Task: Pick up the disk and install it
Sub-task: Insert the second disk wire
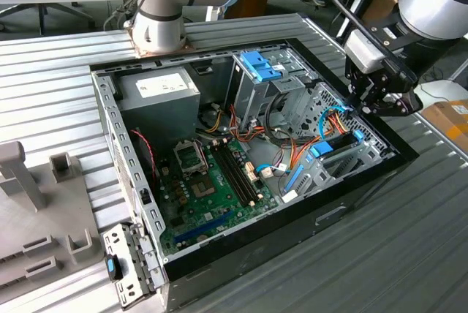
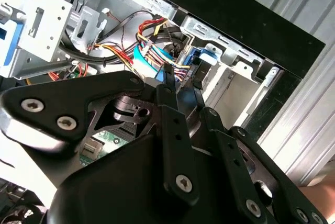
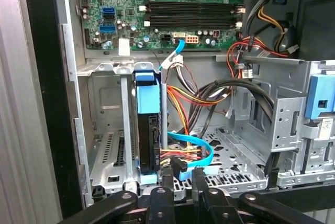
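Pincer [image 1: 379,101] hovering over the case's drive corner, fingers a little parted and gripping nothing, with the disk [image 3: 147,135] standing on edge in the bay [image 3: 112,145] just below and ahead, long axis running away from its fingertips.

Black disk [image 3: 147,143] with blue rails, green motherboard [image 3: 162,9], blue latch [image 1: 259,64], black pincer [image 3: 182,179], ribbed grey bench [image 1: 409,254].

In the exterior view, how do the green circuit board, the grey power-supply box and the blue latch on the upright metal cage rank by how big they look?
Largest to smallest:
1. Green circuit board
2. Grey power-supply box, partly hidden by the case frame
3. Blue latch, plainly the smallest
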